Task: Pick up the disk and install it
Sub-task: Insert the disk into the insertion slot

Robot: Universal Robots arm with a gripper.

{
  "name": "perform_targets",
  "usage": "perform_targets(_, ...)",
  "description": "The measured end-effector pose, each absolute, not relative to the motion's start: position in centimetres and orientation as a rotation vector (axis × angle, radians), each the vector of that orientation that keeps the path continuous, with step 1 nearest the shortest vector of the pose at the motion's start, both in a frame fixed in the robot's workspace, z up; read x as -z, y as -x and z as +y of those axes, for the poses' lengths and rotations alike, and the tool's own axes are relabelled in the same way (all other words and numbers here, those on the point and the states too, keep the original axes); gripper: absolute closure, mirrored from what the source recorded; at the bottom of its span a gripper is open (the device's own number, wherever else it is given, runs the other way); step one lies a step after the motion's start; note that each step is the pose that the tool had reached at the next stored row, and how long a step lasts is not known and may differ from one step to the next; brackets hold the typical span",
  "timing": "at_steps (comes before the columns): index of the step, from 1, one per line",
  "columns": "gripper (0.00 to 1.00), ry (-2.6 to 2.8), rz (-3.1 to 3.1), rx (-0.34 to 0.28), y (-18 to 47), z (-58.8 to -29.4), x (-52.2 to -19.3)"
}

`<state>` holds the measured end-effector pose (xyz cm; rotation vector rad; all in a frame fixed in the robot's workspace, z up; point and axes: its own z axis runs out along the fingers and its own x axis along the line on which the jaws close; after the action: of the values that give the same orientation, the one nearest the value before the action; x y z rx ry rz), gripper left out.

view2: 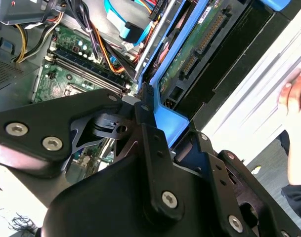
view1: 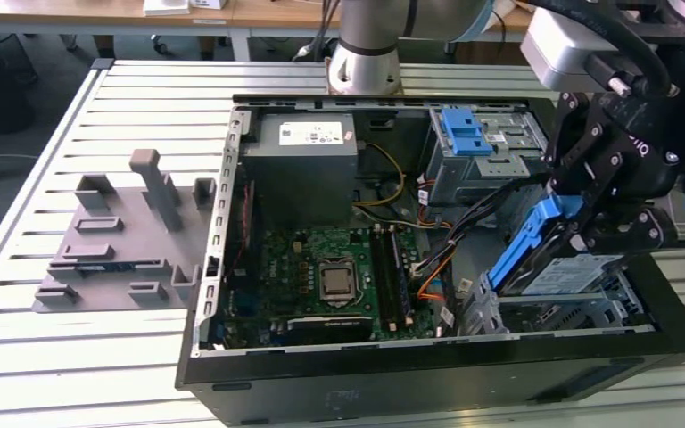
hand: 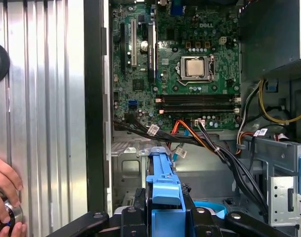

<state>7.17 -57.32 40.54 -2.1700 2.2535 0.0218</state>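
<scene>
I'm holding the disk (view1: 566, 272) w/ the claw (view1: 590, 236), jaws closed tight on its blue frame (view1: 519, 254). In the first wrist view that frame is sitting squarely betw. them. The disk is hanging tilted: low end dipping into the metal drive bay (view1: 557, 314) at the near corner of the PC case (view1: 414, 379) on the exterior view's right, high end leaning up toward the claw. So I'm judging the step as seating, not carrying, w/ most of the task prob. done. To do it well I'm thinking slow feed, flattening the tilt gradually so the frame's sides are lining up w/ the bay walls rather than riding on one edge. I'm also avoiding any side push, since a plastic frame is prob. flexing before it's sliding. The black cable bundle (hand: 224, 158) is running just beside the bay, betw. it and the motherboard (view1: 331, 267), so I'm watching that nothing is getting pinched under the low end. In the second wrist view the disk's green circuit-board face (view2: 187, 57) w/ its connector is showing. I can't tell whether the frame is engaging the bay yet. A person's hand (hand: 4, 195) is sitting on the desk (view1: 33, 357) just outside the case wall, so I'm running at low speed w/ small moves.
</scene>
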Motion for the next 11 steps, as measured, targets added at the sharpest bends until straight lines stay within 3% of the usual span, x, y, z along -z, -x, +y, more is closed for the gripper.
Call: perform_targets(11,0.64,2.170,2.254,-0.022,-7.17,-57.32,-39.97)
